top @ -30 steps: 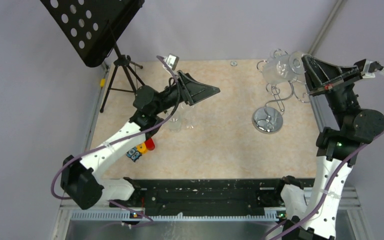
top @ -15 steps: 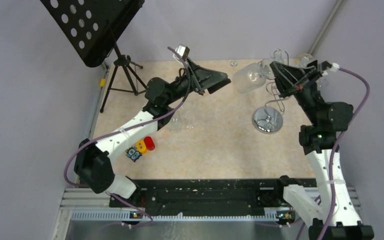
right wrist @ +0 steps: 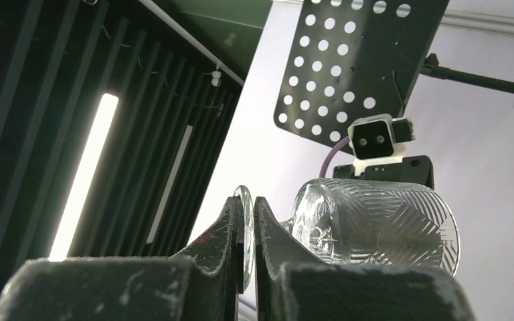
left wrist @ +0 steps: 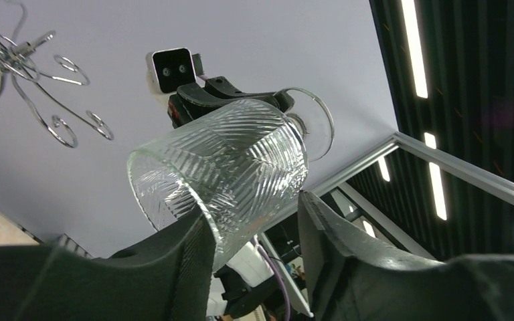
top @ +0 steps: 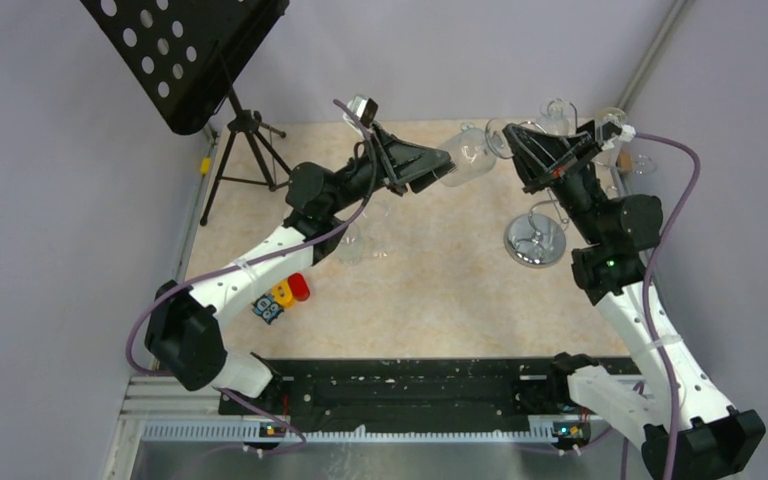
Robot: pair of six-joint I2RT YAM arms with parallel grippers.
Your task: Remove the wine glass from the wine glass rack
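Observation:
The wine glass (top: pixel 470 152) hangs on its side in the air, clear of the chrome wine glass rack (top: pixel 536 240) at the back right. My right gripper (top: pixel 509 136) is shut on the glass's round foot (right wrist: pixel 244 224), and the ribbed bowl (right wrist: pixel 381 224) points towards the left arm. My left gripper (top: pixel 442 168) stands open around the bowl's rim (left wrist: pixel 234 160). One of its fingers (left wrist: pixel 191 247) touches the bowl; the other (left wrist: pixel 321 234) stands a little apart from it. The rack's looped arms (left wrist: pixel 27 73) show at the upper left of the left wrist view.
A black tripod music stand (top: pixel 190 50) stands at the back left. A small clear glass (top: pixel 350 245) sits on the table under the left arm. Coloured toy blocks (top: pixel 282 296) lie near the left forearm. More glassware (top: pixel 612 122) hangs on the rack.
My right arm has swung left, carrying the glass off the rack high above the table. The left gripper has moved only a little, and its jaws have narrowed around the bowl.

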